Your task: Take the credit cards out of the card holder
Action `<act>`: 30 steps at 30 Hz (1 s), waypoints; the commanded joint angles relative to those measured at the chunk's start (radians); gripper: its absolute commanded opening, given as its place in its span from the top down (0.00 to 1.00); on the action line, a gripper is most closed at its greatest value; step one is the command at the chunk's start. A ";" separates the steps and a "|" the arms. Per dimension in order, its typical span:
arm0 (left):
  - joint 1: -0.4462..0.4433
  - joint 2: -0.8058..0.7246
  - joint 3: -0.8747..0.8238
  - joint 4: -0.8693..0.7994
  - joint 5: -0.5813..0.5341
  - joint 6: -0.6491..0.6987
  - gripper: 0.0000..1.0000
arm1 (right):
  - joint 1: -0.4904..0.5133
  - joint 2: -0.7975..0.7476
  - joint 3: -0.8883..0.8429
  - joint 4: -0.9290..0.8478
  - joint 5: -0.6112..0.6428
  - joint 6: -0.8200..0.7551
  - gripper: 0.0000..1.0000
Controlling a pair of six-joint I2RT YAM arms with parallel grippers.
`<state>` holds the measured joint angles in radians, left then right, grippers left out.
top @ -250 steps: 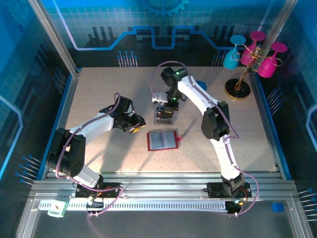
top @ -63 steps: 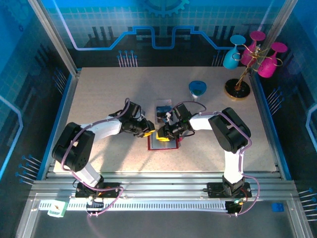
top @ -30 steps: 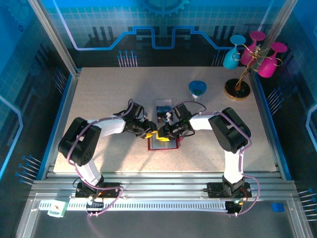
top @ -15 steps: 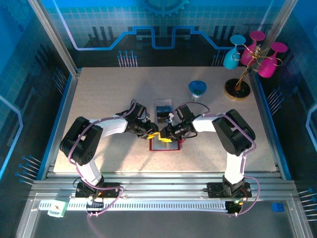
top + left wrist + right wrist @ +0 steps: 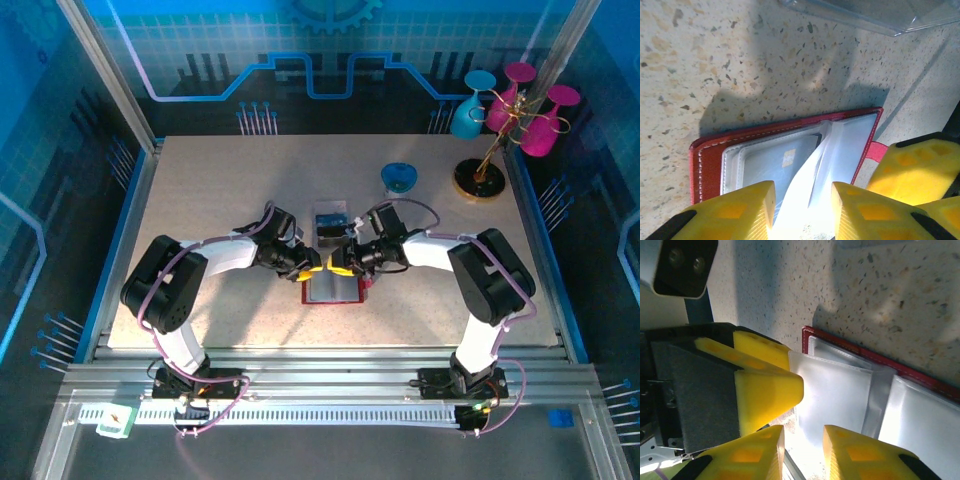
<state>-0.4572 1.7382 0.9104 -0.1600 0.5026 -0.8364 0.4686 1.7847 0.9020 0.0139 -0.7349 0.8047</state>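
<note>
Presently, item by item.

Left jaws: yellow fingers [image 5: 740,210] stand with a gap between them and a clear pocket leaf [image 5: 832,145] rises into it. Whether they nip the leaf or merely flank it cannot be told.

Right jaws: fingers [image 5: 860,450] narrowly parted over the same leaf's edge; grip likewise cannot be told. The two pairs face each other, nearly touching, above the holder's far edge.

Holder [image 5: 707,160]: red, lying open and flat on the worktop [image 5: 200,200] between the arms. Judged light and limp, so it may slide or lift unless one side pins its cover.

Card [image 5: 775,165]: greyish, with a small gold chip, lying inside the left pocket. Judged thin, stiff, light and slick. Best taken by a short edge once it is nudged past the pocket mouth; the soft film will probably cling.

Tray [image 5: 318,236]: clear, just beyond the holder, with dark and blue cards [image 5: 330,220] lying in it.
</note>
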 commanded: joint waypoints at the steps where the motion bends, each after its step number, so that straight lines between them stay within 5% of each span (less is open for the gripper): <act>1: -0.016 -0.031 0.004 -0.027 0.042 -0.005 0.65 | -0.034 -0.042 -0.011 -0.033 0.010 -0.012 0.73; 30: -0.158 0.043 0.181 -0.037 0.070 -0.043 0.51 | -0.201 -0.249 -0.017 -0.256 0.068 -0.132 0.72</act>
<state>-0.5976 1.7504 1.0607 -0.1768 0.5388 -0.8658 0.2893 1.5738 0.9016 -0.1898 -0.6827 0.7040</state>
